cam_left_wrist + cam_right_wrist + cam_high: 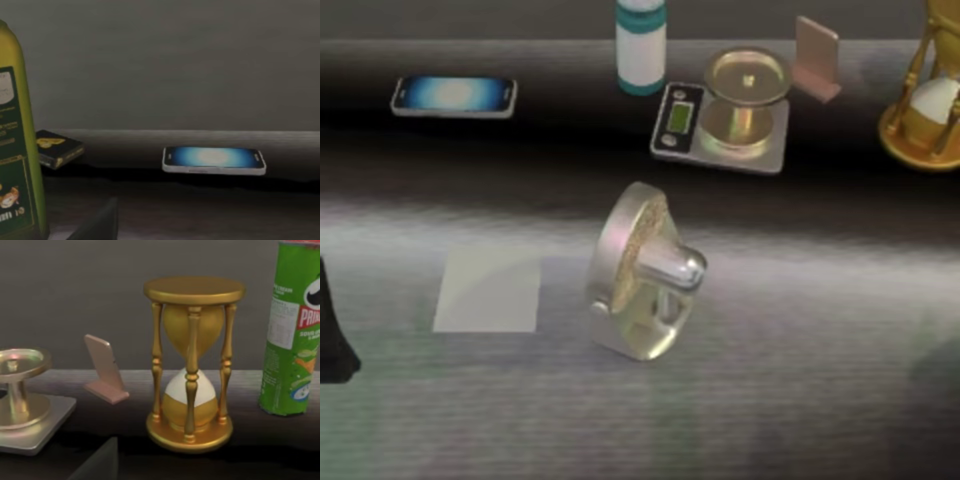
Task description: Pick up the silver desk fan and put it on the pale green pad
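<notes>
The silver desk fan (642, 275) stands upright in the middle of the table, its ringed grille facing left and its chrome hub (680, 266) pointing right. The pale green pad (488, 292) lies flat a short gap to the fan's left, with nothing on it. My left arm (336, 335) is a dark shape at the table's left edge, beside the pad and far from the fan. In each wrist view only one dark finger (102, 222) (102, 462) shows, with empty space beside it. Neither the fan nor the pad appears in the wrist views. My right arm is outside the top view.
Along the back stand a blue-screened phone (453, 96), a white and teal bottle (641, 45), a grey scale (672, 122) carrying a brass spool (747, 92), a pink stand (817, 58) and a golden hourglass (925, 100). A green crisp can (295, 330) stands by the hourglass.
</notes>
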You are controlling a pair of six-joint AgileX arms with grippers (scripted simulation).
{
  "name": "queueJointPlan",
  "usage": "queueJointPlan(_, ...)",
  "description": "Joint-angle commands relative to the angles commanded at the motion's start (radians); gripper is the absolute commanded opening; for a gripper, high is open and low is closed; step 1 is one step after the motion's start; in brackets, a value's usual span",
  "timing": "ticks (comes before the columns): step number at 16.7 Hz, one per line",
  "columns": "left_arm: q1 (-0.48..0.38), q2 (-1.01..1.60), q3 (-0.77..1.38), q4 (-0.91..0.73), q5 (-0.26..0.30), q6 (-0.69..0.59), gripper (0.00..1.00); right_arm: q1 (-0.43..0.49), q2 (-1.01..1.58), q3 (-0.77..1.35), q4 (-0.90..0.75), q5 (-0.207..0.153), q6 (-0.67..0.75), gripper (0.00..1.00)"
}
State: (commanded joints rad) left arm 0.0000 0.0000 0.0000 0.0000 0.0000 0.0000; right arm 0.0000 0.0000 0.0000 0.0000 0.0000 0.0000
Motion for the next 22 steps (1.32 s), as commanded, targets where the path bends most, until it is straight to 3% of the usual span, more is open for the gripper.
queueJointPlan(5, -0.02, 0.058, 0.041, -0.052, 0.003, 0.006, 1.0, 0.0, 0.0, 0.0, 0.0, 0.0, 0.0, 1.0)
queueJointPlan(10, -0.105, 0.326, 0.264, -0.286, 0.011, 0.018, 1.0, 0.0, 0.0, 0.0, 0.0, 0.0, 0.0, 1.0)
queueJointPlan(22, -0.42, 1.354, 1.363, -1.052, 0.034, -0.064, 1.0, 0.0, 0.0, 0.0, 0.0, 0.0, 0.0, 1.0)
